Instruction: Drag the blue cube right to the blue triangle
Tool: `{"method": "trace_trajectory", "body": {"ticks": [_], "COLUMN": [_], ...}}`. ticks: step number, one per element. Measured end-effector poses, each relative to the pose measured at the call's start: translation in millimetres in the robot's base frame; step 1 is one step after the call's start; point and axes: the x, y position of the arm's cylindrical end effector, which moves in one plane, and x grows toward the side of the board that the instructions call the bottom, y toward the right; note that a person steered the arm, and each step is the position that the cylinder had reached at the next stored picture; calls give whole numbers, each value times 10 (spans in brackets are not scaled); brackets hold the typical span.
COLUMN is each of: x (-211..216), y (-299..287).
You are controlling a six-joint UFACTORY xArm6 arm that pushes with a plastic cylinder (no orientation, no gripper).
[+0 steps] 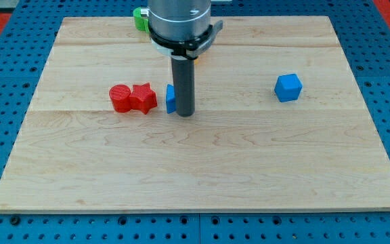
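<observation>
The rod stands near the middle of the wooden board, a little toward its far edge, and my tip rests right against a small blue piece that peeks out on the view's left of the rod; most of that piece is hidden, so I take it for the blue triangle without being sure of its shape. The blue cube sits well apart, over toward the board's right edge, and nothing touches it. There are no fingers here to open or clench, only the bare rod, holding nothing. So the task looks barely begun: the tip is at the wrong block. To my eye the next move calls for travelling past the cube to its far side and pushing it back across toward the blue piece. Just left of that piece lie a red cylinder and a red star-like block, touching. A green block shows at the far edge. No containers anywhere.
</observation>
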Motion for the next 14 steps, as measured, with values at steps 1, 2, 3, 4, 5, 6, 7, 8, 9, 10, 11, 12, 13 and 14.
{"method": "trace_trajectory", "body": {"ticks": [1,2,3,4,5,6,7,8,9,10,11,12,13,14], "x": [10,-43,-43,-336,-520,-521,-592,-788,-890,-891,-1038,-1078,-1039,-985], "y": [625,1306,1926,2116,2116,1734,1370,1115,846,482,92,-201,-468,-452]}}
